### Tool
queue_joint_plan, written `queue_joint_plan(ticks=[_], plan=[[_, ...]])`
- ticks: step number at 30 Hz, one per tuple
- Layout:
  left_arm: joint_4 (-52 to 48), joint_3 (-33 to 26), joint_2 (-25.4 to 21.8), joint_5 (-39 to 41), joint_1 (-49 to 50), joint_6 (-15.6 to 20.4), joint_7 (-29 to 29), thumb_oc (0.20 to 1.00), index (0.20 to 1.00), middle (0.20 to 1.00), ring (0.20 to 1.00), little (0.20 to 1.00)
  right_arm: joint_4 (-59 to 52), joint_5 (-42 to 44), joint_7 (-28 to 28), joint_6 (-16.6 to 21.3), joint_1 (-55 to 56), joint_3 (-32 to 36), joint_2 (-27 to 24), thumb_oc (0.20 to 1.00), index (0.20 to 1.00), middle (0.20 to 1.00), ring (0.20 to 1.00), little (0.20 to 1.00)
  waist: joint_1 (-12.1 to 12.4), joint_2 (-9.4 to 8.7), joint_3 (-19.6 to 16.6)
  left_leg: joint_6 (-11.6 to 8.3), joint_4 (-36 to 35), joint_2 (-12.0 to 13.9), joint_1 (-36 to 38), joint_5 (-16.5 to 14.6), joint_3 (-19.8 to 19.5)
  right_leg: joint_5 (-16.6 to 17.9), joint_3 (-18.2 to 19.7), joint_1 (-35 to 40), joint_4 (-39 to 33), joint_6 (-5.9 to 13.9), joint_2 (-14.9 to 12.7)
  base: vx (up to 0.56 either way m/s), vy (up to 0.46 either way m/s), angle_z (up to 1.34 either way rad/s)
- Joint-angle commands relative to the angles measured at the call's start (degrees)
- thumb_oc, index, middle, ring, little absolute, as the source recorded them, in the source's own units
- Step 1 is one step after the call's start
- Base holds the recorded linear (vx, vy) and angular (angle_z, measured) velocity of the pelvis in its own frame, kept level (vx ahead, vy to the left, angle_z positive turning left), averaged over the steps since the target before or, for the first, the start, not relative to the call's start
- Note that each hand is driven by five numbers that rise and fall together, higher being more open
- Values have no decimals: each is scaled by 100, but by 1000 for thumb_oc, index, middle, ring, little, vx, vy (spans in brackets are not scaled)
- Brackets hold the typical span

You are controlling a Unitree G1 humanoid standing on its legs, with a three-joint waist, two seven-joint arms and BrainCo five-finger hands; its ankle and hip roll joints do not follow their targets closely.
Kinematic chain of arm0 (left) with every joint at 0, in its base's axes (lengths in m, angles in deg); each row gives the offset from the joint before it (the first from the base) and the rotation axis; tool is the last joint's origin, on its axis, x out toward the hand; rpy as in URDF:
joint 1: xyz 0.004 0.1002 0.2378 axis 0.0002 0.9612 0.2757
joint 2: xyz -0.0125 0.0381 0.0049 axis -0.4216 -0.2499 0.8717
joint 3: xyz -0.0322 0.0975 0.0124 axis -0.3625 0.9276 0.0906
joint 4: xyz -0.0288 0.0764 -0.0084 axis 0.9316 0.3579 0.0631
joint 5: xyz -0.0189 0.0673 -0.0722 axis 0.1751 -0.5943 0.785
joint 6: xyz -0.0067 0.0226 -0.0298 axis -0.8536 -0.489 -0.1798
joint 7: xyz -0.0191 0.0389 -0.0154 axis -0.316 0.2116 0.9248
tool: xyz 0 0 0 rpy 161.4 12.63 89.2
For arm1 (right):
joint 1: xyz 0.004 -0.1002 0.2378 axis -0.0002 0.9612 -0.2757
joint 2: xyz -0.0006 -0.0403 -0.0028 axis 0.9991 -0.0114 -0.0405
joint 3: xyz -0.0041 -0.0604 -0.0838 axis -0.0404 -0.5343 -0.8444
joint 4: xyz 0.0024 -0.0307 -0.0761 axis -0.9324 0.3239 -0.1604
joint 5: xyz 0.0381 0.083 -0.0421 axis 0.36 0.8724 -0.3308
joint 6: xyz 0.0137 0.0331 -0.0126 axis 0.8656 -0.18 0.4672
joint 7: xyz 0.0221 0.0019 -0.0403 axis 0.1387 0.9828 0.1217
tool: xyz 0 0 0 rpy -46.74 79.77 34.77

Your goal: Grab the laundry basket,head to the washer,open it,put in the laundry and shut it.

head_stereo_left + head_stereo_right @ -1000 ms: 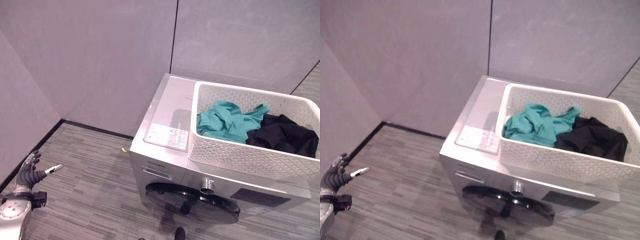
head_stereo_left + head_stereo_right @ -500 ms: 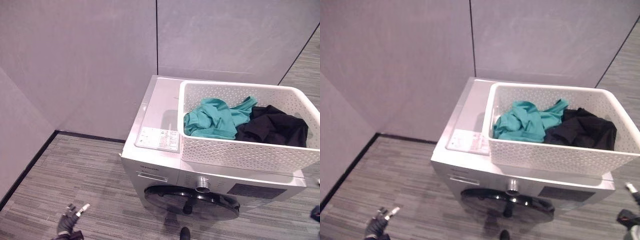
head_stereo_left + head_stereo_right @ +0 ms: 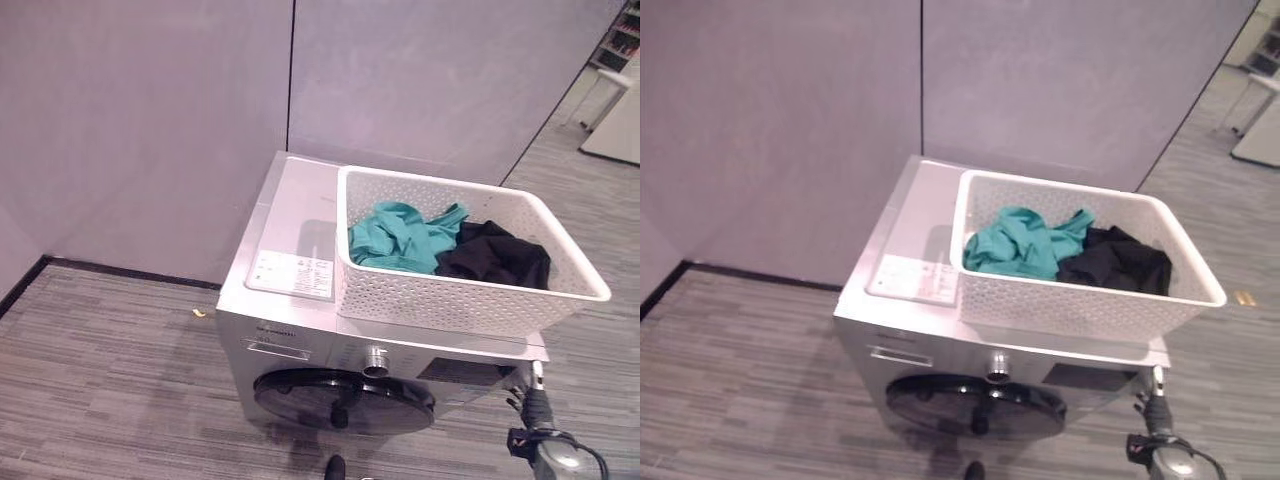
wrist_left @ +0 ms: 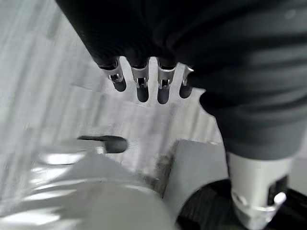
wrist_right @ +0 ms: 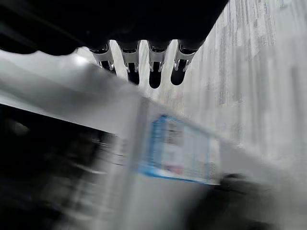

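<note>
The basket (image 3: 470, 300) is seen resting on the washer (image 3: 290, 270), above the right hand (image 3: 535, 400), whose fingers (image 5: 154, 72) are held straight, grasping nothing.

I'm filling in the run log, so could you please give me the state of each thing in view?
Washer: door shut.
Laundry basket: upright on the washer's top, held by neither hand.
Teal garment: crumpled in the basket.
Black garment: crumpled beside it.
Left hand: open, empty.
Right hand: open, empty.
</note>
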Motion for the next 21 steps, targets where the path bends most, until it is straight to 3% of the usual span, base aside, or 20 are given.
queue_joint_plan(ticks=[1,8,12,21], plan=[[-3,46,115,42,-227,206,-135,1000,1000,1000,1000,1000,705,-795,385,-623,-217,-1158,813,1000,1000,1000,1000,1000,518,643,201,-90,62,259,-286,31,-203,-707,-26,451,54,461,-601,-4,-28,46],[261,98,151,-36,-378,193,-219,1000,1000,1000,1000,1000,569,-1069,309,-678,-314,-1452,817,1000,1000,1000,1000,1000,515,659,186,-109,62,246,-336,66,-229,-718,-110,464,54,459,-623,-9,8,22],[255,29,130,30,-390,237,-244,1000,1000,1000,1000,1000,575,-1536,312,-726,-206,-1637,786,1000,1000,1000,1000,1000,565,566,208,-5,122,146,-341,-29,-94,-552,38,355,54,538,-721,-1,97,-2],[331,-171,-126,-255,-297,191,-152,1000,1000,1000,1000,1000,-1778,-2166,383,-821,114,-1025,-213,1000,1000,1000,1000,1000,365,378,265,148,258,3,-353,-200,35,-403,301,255,54,619,-846,-14,57,-16]])
